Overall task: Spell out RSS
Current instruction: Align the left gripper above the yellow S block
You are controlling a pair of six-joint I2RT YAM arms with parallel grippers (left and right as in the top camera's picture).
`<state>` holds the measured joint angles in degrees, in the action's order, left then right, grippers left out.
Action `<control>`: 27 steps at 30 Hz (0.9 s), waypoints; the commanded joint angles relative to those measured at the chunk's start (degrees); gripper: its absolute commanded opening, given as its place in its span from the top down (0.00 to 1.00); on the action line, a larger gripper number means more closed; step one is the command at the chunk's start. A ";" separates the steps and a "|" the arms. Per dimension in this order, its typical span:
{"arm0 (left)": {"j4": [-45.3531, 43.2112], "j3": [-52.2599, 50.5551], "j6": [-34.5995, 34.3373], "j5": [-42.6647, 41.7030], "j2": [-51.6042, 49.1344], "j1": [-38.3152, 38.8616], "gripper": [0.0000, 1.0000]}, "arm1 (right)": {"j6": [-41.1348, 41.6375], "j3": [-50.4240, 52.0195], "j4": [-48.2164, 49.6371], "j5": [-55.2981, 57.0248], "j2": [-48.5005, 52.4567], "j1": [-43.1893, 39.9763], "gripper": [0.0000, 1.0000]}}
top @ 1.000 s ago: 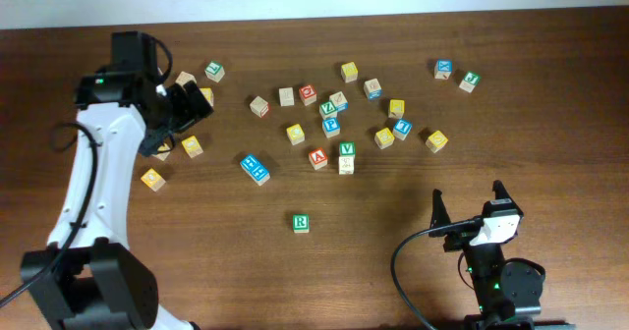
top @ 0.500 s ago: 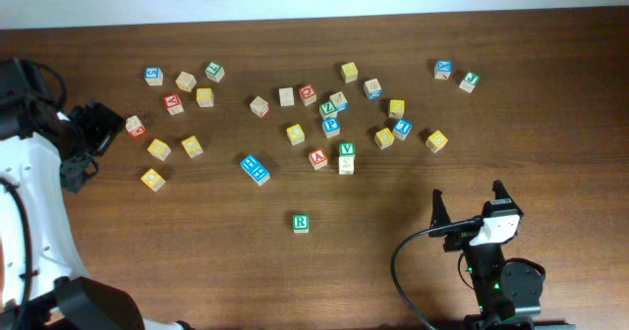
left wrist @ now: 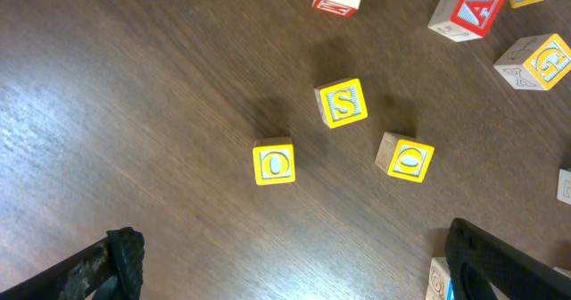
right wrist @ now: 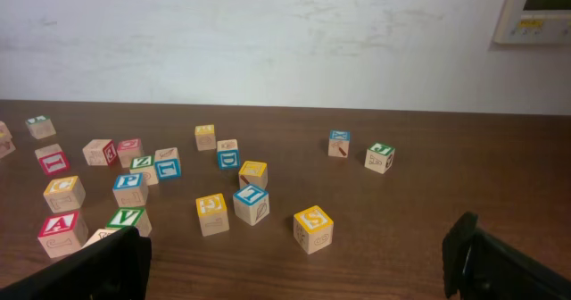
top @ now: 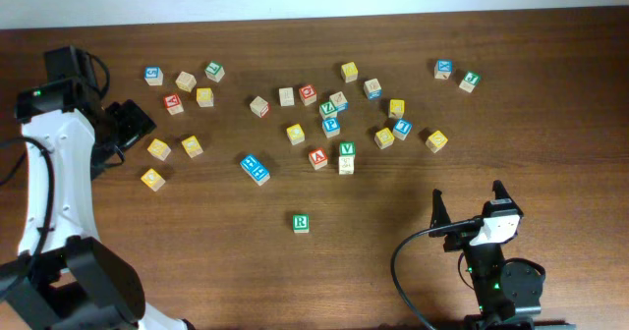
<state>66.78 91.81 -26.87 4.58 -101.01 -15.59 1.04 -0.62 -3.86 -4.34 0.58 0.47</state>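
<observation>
We are swinging our left tool, spread wide and empty, back in above the yellow S block at the left of the bench; the R block is waiting mid-bench, so an S pick is likely coming next.

Your table holds:
- R block: alone well back from the front edge, midway along it.
- Left S block: by the left edge, with an O block right of it and a second O block before it.
- Right S block: right of the central cluster.
</observation>
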 commanded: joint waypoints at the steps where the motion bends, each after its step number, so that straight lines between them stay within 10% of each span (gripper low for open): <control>1: -0.81 0.92 -0.24 -1.68 -2.54 0.00 0.01 | -0.39 0.31 -0.37 0.07 -0.37 0.26 0.02; 7: -5.38 0.92 -9.79 -2.23 -10.78 0.52 0.02 | -0.39 0.31 -0.37 0.07 -0.37 0.26 0.02; 27: -18.05 0.92 -11.10 -1.79 -22.12 5.31 0.24 | -0.39 0.31 -0.37 0.07 -0.37 0.26 0.02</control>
<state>48.73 91.83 -36.49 2.79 -122.30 -10.39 1.02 -0.62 -3.86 -4.34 0.58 0.47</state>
